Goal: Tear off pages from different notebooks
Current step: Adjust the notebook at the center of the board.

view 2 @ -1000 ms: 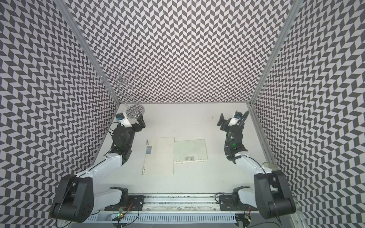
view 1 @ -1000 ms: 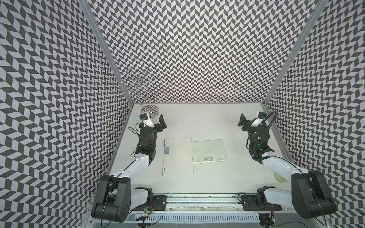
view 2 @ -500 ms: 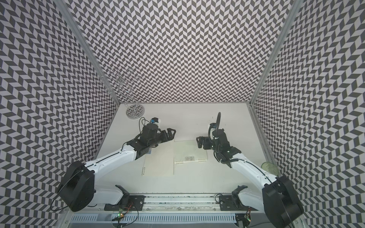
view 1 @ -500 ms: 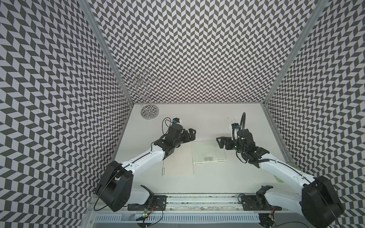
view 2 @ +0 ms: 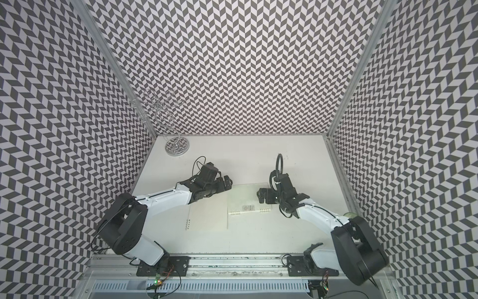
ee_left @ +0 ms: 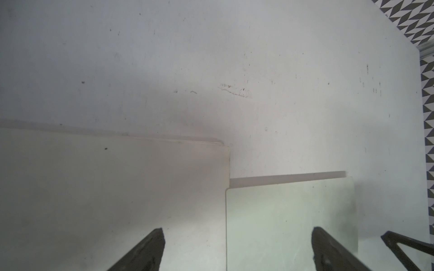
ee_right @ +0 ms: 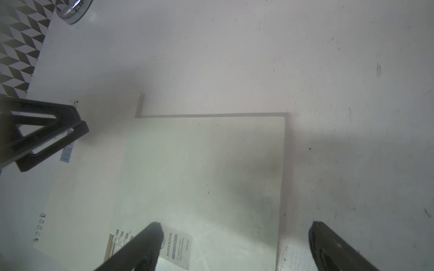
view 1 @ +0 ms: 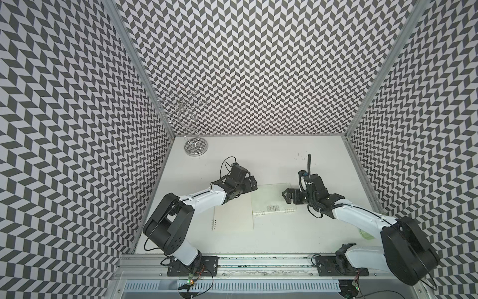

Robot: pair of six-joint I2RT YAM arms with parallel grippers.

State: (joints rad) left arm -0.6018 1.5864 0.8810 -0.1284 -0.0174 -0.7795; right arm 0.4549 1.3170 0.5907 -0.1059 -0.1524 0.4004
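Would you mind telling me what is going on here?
A larger notebook and a smaller greenish notebook lie side by side on the white table. The left gripper hovers open above where the two meet; the right gripper hovers open across the smaller one's outer edge. Neither holds anything, and no loose page shows.

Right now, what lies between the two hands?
Only the far part of the smaller greenish notebook, lying flat, sits between the open left hand and the open right hand; both top views show it.
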